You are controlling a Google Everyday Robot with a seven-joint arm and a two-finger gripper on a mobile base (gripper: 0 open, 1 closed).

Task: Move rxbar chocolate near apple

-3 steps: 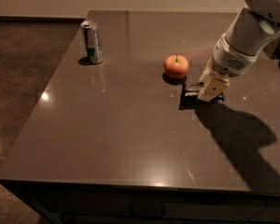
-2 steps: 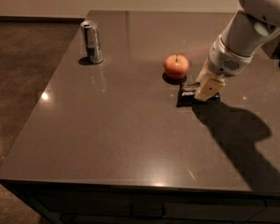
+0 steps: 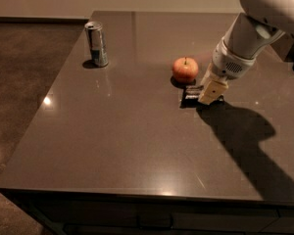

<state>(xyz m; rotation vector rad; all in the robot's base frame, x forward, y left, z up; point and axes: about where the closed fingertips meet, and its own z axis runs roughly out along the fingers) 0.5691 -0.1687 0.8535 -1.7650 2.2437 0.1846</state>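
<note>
The red-orange apple (image 3: 185, 69) sits on the dark table (image 3: 117, 131), right of centre. The rxbar chocolate (image 3: 190, 94), a flat black bar, is just in front of the apple, at or just above the tabletop, a small gap apart from it. My gripper (image 3: 208, 92) reaches down from the upper right and is opening at the bar's right end. Its cream fingers (image 3: 211, 88) hide that end of the bar.
A silver-blue drink can (image 3: 96, 44) stands upright near the table's far left edge. The white arm (image 3: 257, 28) crosses the upper right and casts a wide shadow (image 3: 245, 131) on the table. The floor (image 3: 24, 72) drops away at left.
My gripper has moved a little left and away from the camera, carrying the bar with it, so the bar is now closer to the apple. Apple and can have not moved.
</note>
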